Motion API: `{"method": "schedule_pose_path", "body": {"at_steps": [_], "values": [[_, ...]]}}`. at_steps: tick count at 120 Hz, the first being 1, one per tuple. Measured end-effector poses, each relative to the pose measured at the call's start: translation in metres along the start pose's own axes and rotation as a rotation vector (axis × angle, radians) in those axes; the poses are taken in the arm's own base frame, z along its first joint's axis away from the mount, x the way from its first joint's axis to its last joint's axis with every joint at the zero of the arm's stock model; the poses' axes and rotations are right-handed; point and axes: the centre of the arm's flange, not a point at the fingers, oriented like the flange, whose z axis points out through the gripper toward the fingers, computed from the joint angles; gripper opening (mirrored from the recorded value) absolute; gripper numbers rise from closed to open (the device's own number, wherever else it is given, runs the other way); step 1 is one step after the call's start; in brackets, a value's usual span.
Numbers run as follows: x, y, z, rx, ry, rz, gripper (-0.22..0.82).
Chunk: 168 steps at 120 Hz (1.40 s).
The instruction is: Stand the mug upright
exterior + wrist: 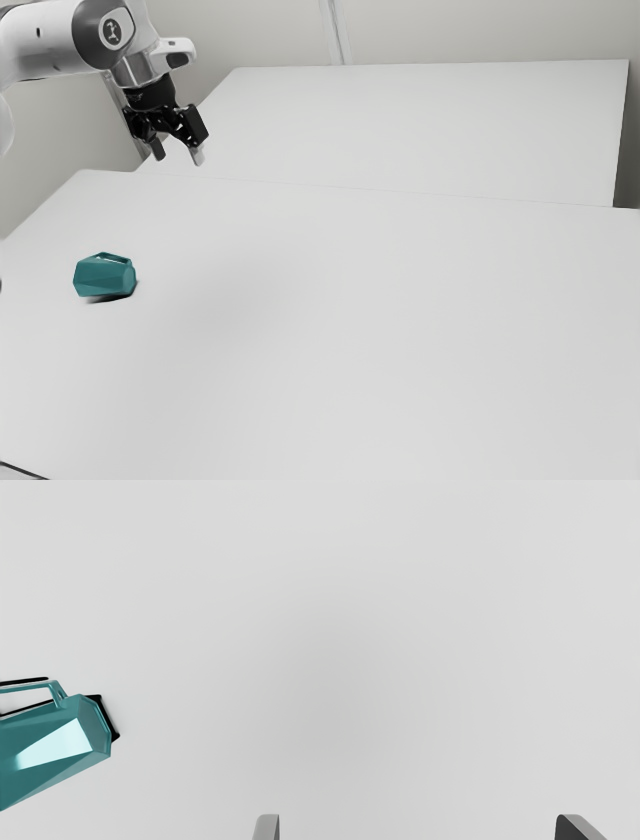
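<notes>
Mug (104, 276), teal and faceted, lies on its side on the white table (350, 350), toward the exterior view's left, and you have yet to get it upright. Your black gripper (178, 158) hangs above and well apart from it, on the end of the white arm (45, 40) that comes in from the exterior view's upper left. You can see the claw standing wide, with a broad gap between its two fingertips. In the wrist view the mug is partly cut off by the frame, off to one side of the fingers; its narrower end is turned toward the gripper's side, and its handle (59, 692) is on the side away from the fingertips. Beyond a thin seam, you have another white surface (420, 130) at the far side.
</notes>
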Motion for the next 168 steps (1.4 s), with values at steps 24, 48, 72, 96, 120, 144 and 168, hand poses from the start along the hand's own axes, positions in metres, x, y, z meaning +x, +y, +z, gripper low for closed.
{"method": "schedule_pose_path", "body": {"at_steps": [24, 48, 72, 96, 120, 144, 168], "values": [[0.000, -0.001, 0.000, 0.000, 0.001, -0.006, 0.60], [-0.009, -0.023, -0.007, -0.005, 0.012, -0.049, 0.60], [-0.058, -0.135, -0.016, -0.181, 0.068, -0.214, 0.60], [-0.122, -0.256, 0.012, -0.381, 0.120, -0.345, 0.60], [-0.155, -0.338, 0.087, -0.537, 0.132, -0.376, 0.60], [-0.141, -0.380, 0.160, -0.624, 0.140, -0.297, 0.60], [-0.145, -0.400, 0.216, -0.674, 0.151, -0.259, 0.60]]}}
